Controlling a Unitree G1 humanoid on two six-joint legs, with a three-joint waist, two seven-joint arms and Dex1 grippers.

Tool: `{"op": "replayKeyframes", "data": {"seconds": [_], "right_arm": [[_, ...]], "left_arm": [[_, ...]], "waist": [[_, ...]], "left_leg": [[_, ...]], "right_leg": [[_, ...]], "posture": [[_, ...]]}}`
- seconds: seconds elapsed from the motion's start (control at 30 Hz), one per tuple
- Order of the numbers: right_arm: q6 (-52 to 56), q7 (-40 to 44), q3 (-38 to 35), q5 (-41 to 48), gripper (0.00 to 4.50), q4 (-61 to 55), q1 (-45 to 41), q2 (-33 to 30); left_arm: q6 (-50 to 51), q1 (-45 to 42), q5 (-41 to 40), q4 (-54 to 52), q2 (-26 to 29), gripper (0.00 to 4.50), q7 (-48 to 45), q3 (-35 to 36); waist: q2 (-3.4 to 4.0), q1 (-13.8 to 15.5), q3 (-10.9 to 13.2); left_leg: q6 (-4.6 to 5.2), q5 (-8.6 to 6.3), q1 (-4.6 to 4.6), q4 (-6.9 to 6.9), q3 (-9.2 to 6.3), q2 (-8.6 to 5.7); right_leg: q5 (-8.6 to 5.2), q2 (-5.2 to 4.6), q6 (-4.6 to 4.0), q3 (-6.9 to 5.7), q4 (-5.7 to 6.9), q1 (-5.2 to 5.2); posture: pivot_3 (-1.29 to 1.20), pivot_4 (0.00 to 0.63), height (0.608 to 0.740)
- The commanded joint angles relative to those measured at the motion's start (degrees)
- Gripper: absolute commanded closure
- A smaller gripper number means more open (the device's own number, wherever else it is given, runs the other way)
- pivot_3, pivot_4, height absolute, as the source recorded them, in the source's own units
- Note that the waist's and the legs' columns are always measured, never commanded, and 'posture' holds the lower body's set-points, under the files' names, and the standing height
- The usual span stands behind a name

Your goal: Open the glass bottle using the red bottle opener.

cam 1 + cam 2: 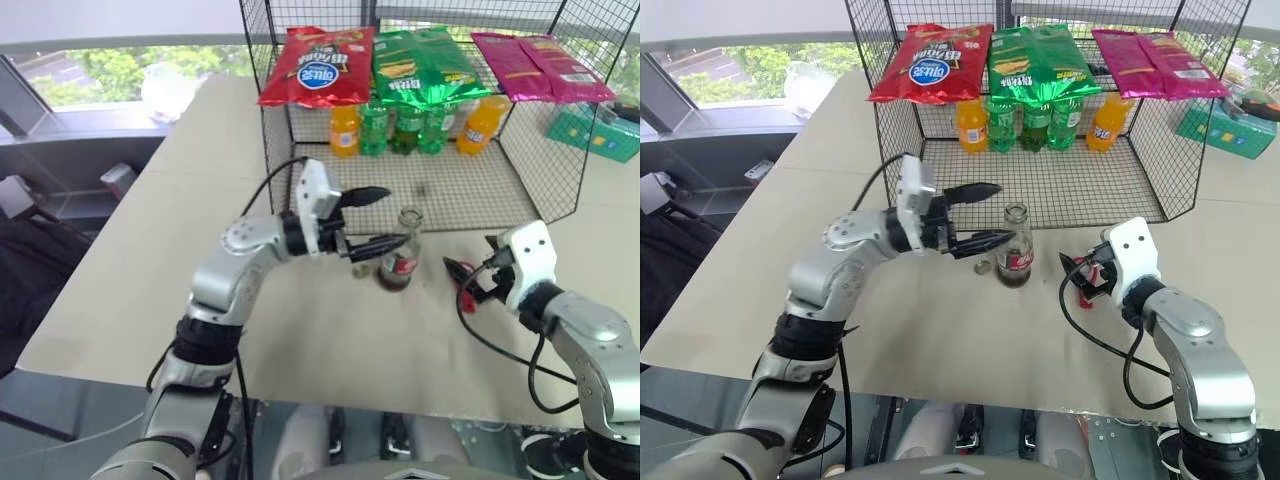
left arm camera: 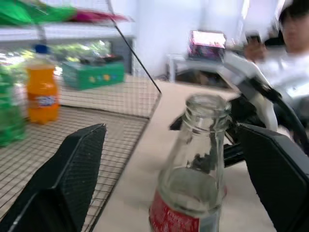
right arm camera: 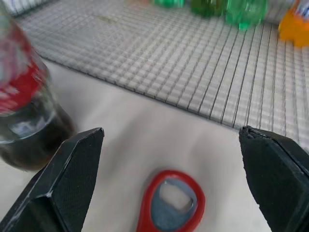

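The glass bottle [image 1: 400,255] stands upright on the beige counter [image 1: 200,250], just in front of the wire rack's [image 1: 420,190] mesh floor, with dark liquid low in its body and a red label around its middle. Its mouth is bare, and a small round cap [image 1: 361,270] lies on the counter just beside its base. The left gripper [image 1: 375,220] reaches in sideways from the robot's left with its fingers [image 2: 72,179] spread wide, one on each side of the bottle's neck and clear of the glass; the lower fingertip ends right at the bottle. The red bottle opener [image 3: 169,203] lies flat on the counter to the robot's right of the bottle, ring head toward the rack. The right gripper [image 3: 169,179] hovers over it with fingers [image 3: 67,179] spread wide and nothing between them. Inside the rack, orange soda bottles [image 1: 344,130] and green soda bottles [image 1: 405,125] stand at the back, and red, green and pink snack bags [image 1: 420,65] lie across its top. A person [image 2: 289,53] sits beyond the counter in the left wrist view.
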Motion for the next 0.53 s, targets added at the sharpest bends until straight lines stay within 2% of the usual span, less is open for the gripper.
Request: {"op": "replayKeyframes", "data": {"seconds": [0.03,0.07,0.13,0.3,0.4,0.53], "right_arm": [[-9.74,2.22,-2.74,2.42,0.00,-2.69,3.85,0.86],[-17.72,4.49,-3.64,2.06,0.00,-2.07,8.14,1.30],[-26.05,7.21,-5.49,2.49,0.00,-0.36,14.18,1.71],[-39.61,15.48,-12.27,7.49,0.00,7.32,26.88,1.10],[-45.74,20.11,-15.04,8.88,0.00,12.00,30.41,-0.84],[-48.65,22.10,-15.58,10.30,0.00,16.07,30.53,-2.81]], "left_arm": [[3.69,4.53,-4.74,-6.75,1.20,0.03,5.28,6.22],[3.80,8.82,-5.87,-8.40,0.58,0.03,8.42,9.90],[4.37,15.30,-7.12,-10.99,0.57,0.03,11.68,13.46],[-4.57,33.10,-0.47,-13.63,2.86,0.03,10.33,15.95],[-7.77,38.81,0.40,-13.80,3.49,0.03,9.64,17.16],[-9.54,41.17,0.89,-14.08,4.12,0.03,10.17,17.32]], "waist": [[0.01,0.03,0.01],[0.03,0.01,-0.01],[0.07,0.03,-0.03],[-0.02,0.14,0.07],[0.03,0.19,0.11],[0.12,0.16,0.13]], "left_leg": [[0.00,0.00,0.01,0.00,0.01,0.00],[0.00,0.00,0.02,0.00,0.02,0.00],[0.00,-0.01,0.17,-0.18,0.04,-0.01],[0.00,-0.02,0.19,-0.19,0.06,-0.01],[-0.22,-0.19,0.19,-0.19,0.02,0.00],[0.00,-0.33,0.26,-0.18,-0.07,0.02]], "right_leg": [[0.00,-0.01,0.00,0.00,0.00,0.01],[0.01,-0.02,0.01,0.00,0.00,0.02],[-0.01,-0.01,0.02,0.05,-0.15,0.12],[-0.05,-0.01,0.11,0.05,-0.29,0.19],[-0.05,-0.05,0.12,0.05,-0.38,0.20],[-0.15,-0.08,-0.07,0.05,-0.38,0.16]], "posture": [[0.00,0.150,0.740],[0.00,0.150,0.740],[0.00,0.150,0.740],[0.00,0.150,0.740],[0.00,0.150,0.740],[0.00,0.150,0.740]]}}
